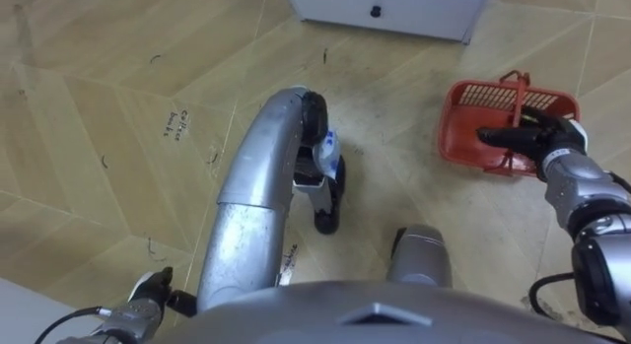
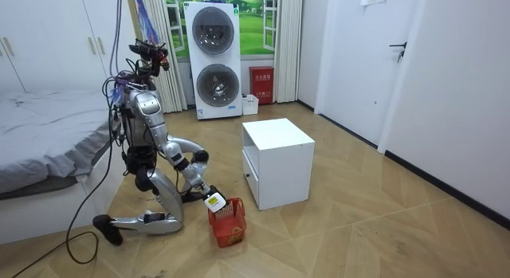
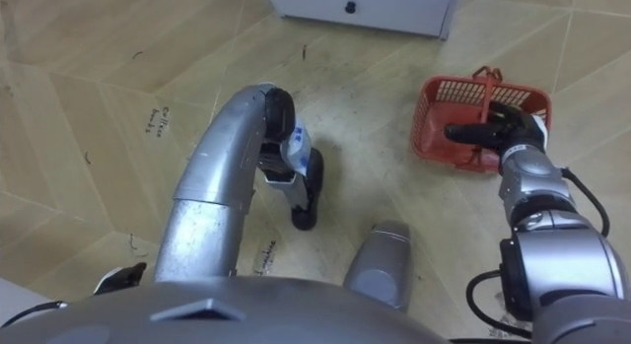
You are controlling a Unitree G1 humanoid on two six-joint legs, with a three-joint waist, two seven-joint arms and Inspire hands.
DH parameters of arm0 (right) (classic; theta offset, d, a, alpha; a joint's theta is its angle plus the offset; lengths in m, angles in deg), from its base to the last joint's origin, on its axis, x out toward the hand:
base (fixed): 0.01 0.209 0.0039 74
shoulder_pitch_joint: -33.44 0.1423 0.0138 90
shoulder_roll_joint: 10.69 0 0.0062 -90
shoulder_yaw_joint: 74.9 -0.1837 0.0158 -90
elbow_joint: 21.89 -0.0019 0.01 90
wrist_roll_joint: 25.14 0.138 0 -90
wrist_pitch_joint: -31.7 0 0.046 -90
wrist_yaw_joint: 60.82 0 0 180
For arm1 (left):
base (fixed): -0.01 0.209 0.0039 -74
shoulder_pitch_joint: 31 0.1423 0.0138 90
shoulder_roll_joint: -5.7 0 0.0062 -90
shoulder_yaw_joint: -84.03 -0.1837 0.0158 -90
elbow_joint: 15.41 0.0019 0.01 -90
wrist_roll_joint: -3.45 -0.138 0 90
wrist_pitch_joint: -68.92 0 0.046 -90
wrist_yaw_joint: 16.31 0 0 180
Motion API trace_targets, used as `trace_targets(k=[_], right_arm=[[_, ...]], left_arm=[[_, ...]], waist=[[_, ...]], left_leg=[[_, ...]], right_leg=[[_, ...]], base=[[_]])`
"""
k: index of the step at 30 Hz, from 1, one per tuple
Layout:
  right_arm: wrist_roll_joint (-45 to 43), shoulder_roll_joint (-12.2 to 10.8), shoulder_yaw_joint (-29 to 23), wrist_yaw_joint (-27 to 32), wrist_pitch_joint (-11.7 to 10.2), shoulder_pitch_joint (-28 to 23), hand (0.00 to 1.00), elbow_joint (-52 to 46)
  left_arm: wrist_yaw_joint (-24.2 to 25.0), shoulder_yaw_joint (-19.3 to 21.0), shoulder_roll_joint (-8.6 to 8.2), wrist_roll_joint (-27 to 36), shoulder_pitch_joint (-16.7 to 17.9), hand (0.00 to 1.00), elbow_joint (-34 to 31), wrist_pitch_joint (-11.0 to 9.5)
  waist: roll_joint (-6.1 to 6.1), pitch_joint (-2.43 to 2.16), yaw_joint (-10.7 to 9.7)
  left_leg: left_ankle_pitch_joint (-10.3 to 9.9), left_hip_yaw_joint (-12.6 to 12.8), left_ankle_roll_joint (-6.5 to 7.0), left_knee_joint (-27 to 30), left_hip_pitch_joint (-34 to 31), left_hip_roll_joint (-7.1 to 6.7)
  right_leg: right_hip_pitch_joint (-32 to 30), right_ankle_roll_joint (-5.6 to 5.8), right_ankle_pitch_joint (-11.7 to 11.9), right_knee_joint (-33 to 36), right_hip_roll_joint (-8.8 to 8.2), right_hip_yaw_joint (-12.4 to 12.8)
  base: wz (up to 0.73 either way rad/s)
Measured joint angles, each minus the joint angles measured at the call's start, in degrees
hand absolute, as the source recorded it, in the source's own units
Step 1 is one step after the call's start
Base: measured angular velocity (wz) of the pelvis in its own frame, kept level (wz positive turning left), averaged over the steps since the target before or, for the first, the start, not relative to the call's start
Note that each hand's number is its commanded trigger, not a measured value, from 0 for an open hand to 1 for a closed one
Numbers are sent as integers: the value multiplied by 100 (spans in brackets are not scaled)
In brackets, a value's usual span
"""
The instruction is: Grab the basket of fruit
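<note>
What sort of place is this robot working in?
Probably a home bedroom that also holds the laundry: a bed beside the robot, a white wardrobe behind the bed, and stacked washing machines by the window.

A red plastic fruit basket [image 1: 463, 112] with latticed walls stands upright on the wood floor [image 1: 118, 78]. Its thin red handle [image 1: 515, 93] is raised in an arch across the open top. The basket sits near the front corner of the white cabinet [image 2: 276, 162], not touching it, toward the room view's left.
</note>
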Motion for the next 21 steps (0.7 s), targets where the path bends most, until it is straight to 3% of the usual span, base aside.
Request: trace_targets(k=[21], right_arm=[[7, 3, 94, -128, 2, 1, 100, 147]], left_arm=[[80, 7, 0, 0, -4, 0, -104, 2]], waist=[[-2, 1, 56]], left_leg=[[0, 0, 0, 2, -4, -5]], right_leg=[[2, 0, 0, 0, -1, 1]], base=[[0]])
